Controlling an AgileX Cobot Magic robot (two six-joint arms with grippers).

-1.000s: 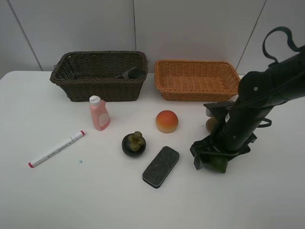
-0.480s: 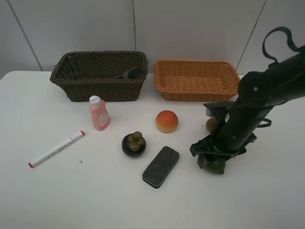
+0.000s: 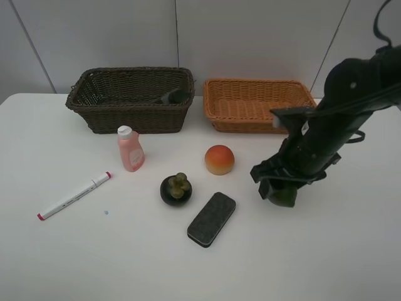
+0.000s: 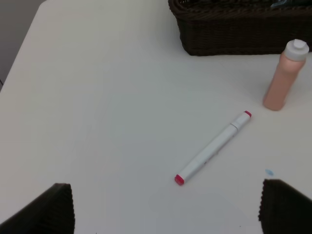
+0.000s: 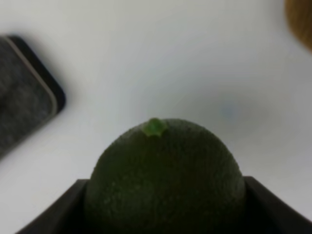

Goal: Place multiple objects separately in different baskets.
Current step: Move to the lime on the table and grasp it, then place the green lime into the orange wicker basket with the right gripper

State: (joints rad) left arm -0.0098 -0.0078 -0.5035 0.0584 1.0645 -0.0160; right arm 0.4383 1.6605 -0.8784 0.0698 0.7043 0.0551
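A rough, matt wicker weave is seen on the dark brown basket (image 3: pixel 130 100) and the light orange-tan basket (image 3: pixel 258 103). The table (image 3: pixel 94 263) is surfaced in smooth white with a faint sheen. A finely pebbled, dull rind is shown on the green fruit (image 5: pixel 165 170). The eraser (image 3: pixel 212 219) is faced with grey felt-like cloth inside a black rim. Smooth plastic is seen on the pink bottle (image 3: pixel 131 153) and the marker (image 4: pixel 213 147).

White table (image 3: pixel 75 263); pale panelled wall (image 3: pixel 250 37) behind; tiny blue speck (image 3: pixel 106 212) on tabletop.
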